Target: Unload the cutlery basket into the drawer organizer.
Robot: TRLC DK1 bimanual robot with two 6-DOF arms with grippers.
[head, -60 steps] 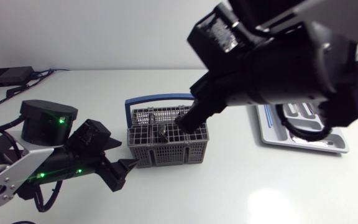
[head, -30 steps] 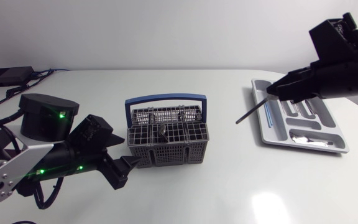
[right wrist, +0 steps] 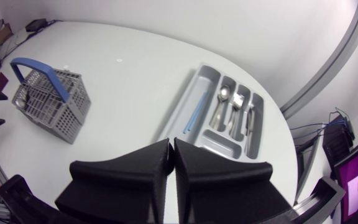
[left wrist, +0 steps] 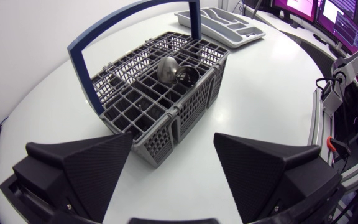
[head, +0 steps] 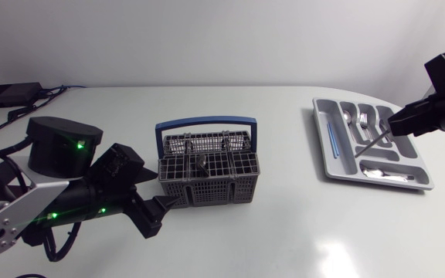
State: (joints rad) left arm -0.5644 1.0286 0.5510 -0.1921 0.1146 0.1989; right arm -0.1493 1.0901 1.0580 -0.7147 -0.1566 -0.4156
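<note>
Right gripper closed on a utensil over the organizer

Item 1, right gripper. My fingers are pressed nearly together. The head view shows a thin dark utensil clamped at their tip, slanting down over the organizer. My wrist view does not show the utensil, and I cannot tell what kind it is.

Item 2, organizer. This grey tray is on the right side of the table, well apart from the basket. Its long side slot holds two blue sticks. The slots next to that hold a spoon and forks. The cross slot at the near end holds a second spoon.

Item 3, basket. It is a grey grid basket with a blue handle standing upright, and it sits mid-table. One metal piece stands in a middle compartment, with a dark piece just beside it.

Item 4, left gripper. My fingers are spread wide and hold nothing. The basket's near corner lies just ahead, between the fingertips. One finger is close to the basket wall, but I cannot tell whether it touches. In the head view this gripper sits low by the basket's front-left corner.
</note>
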